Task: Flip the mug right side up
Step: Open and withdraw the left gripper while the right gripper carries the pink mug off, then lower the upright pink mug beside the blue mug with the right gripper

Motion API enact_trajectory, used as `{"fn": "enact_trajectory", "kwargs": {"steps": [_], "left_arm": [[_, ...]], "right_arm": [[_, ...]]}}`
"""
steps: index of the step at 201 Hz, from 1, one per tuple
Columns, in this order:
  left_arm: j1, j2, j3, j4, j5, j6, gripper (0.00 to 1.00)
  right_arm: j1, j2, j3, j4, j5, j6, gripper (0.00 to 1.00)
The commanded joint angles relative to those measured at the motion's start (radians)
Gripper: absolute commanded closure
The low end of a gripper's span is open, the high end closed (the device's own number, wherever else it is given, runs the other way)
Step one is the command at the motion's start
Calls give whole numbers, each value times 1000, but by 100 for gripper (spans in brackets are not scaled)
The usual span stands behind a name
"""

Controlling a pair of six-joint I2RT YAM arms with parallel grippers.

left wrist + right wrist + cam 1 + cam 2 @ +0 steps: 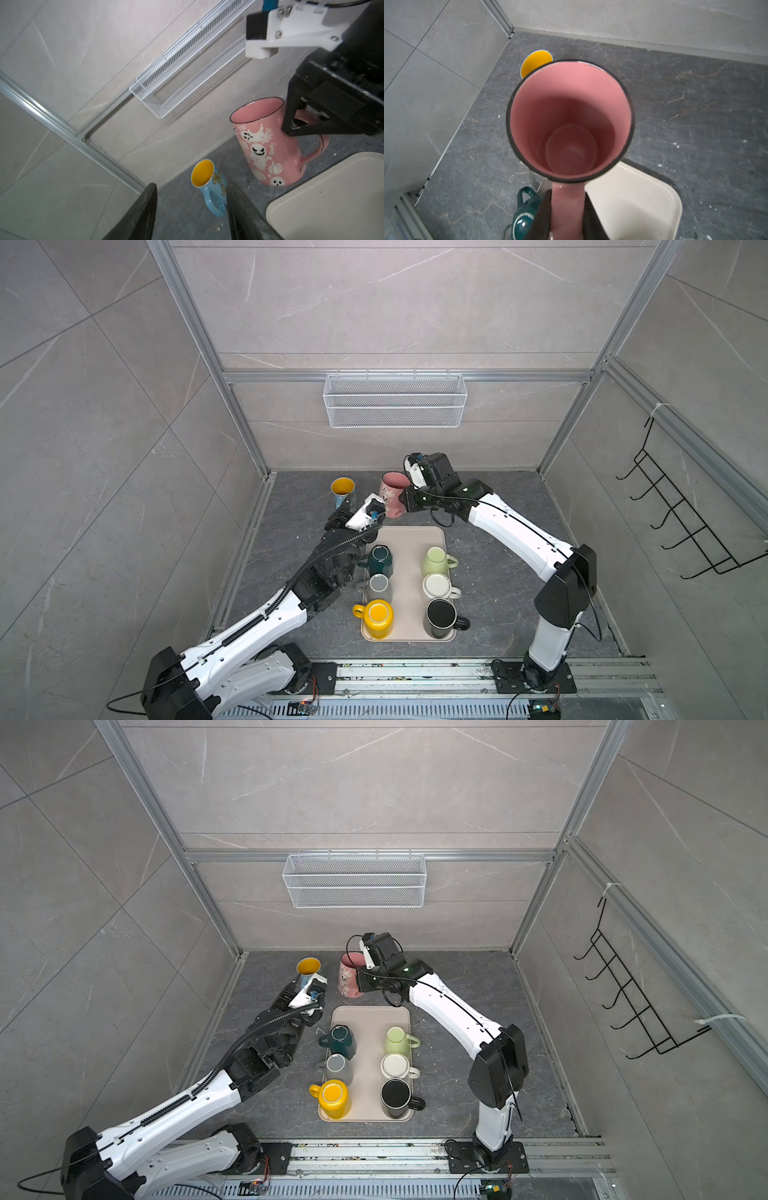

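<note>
The pink mug [392, 493] stands mouth up on the desk [498, 564] just beyond the far edge of the tray [415, 539]; the right wrist view looks straight down into its bare pink inside [571, 124]. The right gripper [568, 212] is clamped on the mug's handle, a finger on each side of it. Whether the base bears fully on the desk or hangs just clear I cannot tell, since the left wrist view is slanted. The right arm rises from its base at the near rail, bends sharply at the elbow and runs its forearm towards the far middle; the wrist is roughly level and meets the handle from the mug's right side.

The left arm lies low, stretched diagonally from the near left corner; its gripper [192, 197] has its jaws apart and grips nothing. It points at the blue mug [209, 182], which is upright with a yellow inside and stands left of the pink mug and apart from it.
</note>
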Motion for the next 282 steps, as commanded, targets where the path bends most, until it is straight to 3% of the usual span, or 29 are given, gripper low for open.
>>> {"fn": "enact_trajectory", "kwargs": {"steps": [1, 19, 51, 114, 167, 282], "left_arm": [[81, -32, 93, -186, 74, -297, 43], [159, -28, 126, -286, 134, -436, 43], [245, -31, 127, -346, 283, -577, 43], [335, 0, 121, -365, 440, -694, 44], [357, -13, 102, -375, 444, -701, 44], [370, -37, 76, -366, 427, -702, 44]], "right_arm": [[30, 62, 111, 113, 80, 0, 100], [39, 150, 197, 85, 112, -5, 100], [54, 289, 352, 43, 156, -11, 100], [77, 486, 607, -27, 240, -17, 100], [90, 638, 831, -122, 313, -15, 100], [97, 750, 913, -120, 334, 6, 100]]}}
